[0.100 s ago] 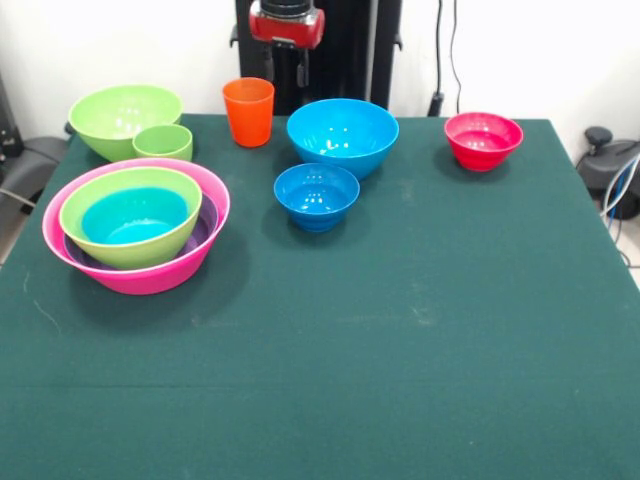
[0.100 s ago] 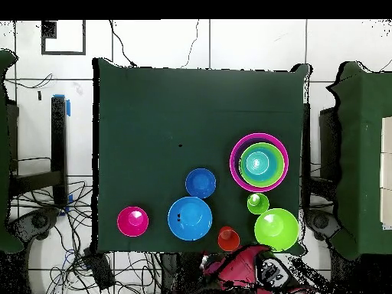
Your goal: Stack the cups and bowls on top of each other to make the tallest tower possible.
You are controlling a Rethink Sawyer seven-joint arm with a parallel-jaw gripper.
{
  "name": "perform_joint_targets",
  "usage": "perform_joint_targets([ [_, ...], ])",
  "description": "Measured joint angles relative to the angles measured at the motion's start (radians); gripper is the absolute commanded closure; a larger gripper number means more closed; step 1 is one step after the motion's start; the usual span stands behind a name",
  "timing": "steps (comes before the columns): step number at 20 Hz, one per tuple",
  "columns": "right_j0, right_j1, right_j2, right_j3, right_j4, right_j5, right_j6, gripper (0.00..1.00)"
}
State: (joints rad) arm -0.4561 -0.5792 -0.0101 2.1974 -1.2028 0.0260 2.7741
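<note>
A nested tower stands at the table's left: a pink bowl (image 1: 150,278) (image 2: 234,162) holds a purple bowl (image 1: 207,222), a lime green bowl (image 1: 90,205) and a blue bowl (image 1: 135,215). Behind it sit a loose lime green bowl (image 1: 125,115) (image 2: 276,228) and the light green cup (image 1: 163,142) (image 2: 258,203). The orange cup (image 1: 248,110) (image 2: 228,238) stands upright at the far edge. My gripper (image 1: 287,40) hangs drawn back just behind that cup, above the table's far edge, holding nothing that shows. My arm (image 2: 249,272) lies beyond the table edge.
A large blue bowl (image 1: 342,135) (image 2: 190,217) and a smaller blue bowl (image 1: 316,195) (image 2: 200,183) sit mid-table. A small red bowl (image 1: 483,140) (image 2: 132,221) is at the far right. The green cloth (image 1: 350,360) covers the table.
</note>
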Motion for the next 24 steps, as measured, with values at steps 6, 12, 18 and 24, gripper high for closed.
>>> perform_joint_targets([
  [6,0.034,0.041,-0.031,-0.025,-0.005,-0.008,0.000,0.00],
  [12,0.048,0.079,-0.058,-0.054,-0.006,-0.036,0.000,0.00],
  [18,-0.012,0.038,-0.024,-0.046,-0.006,-0.033,0.000,0.00],
  [24,-0.126,-0.076,0.057,0.006,0.026,0.037,0.000,0.00],
])
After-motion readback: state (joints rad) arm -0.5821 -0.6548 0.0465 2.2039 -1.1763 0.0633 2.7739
